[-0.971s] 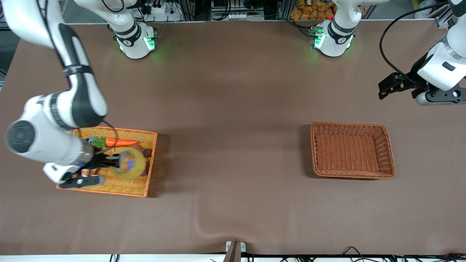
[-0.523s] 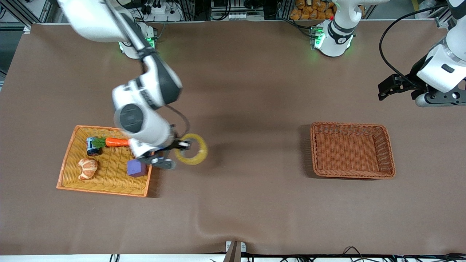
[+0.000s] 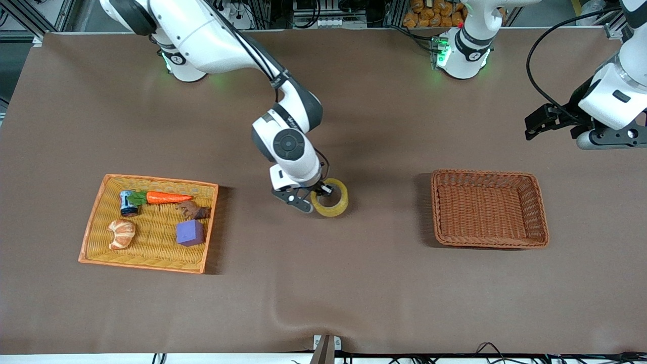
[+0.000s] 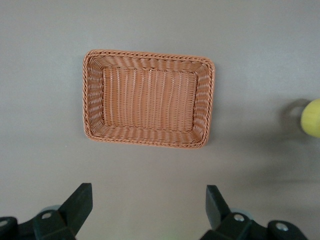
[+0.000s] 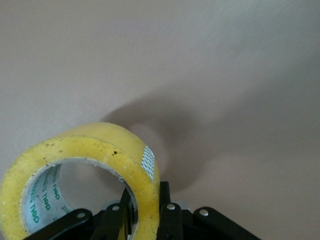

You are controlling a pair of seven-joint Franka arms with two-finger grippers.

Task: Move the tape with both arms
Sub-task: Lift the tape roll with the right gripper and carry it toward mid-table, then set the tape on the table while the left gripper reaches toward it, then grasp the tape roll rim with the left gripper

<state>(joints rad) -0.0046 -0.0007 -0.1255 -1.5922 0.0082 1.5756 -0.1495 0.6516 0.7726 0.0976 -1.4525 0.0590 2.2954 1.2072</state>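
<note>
Tape now out of the tray, carried to mid-table.
Right gripper [image 3: 317, 196] pinches tape [image 3: 331, 198] wall, midway toward empty basket [image 3: 489, 174]; left gripper [image 4: 145, 207] waits, spread; tape set down on table next.

From high across the desk [image 3: 354, 283] we face both bases. Our left wrist looks down from high on the brown basket [image 4: 148, 98], shared with the front view; our right wrist looks down at the desk from close.

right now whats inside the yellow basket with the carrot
In the yellow basket: a carrot, a small can, a croissant, a purple cube and a small brown item. Nothing covers it.
</note>
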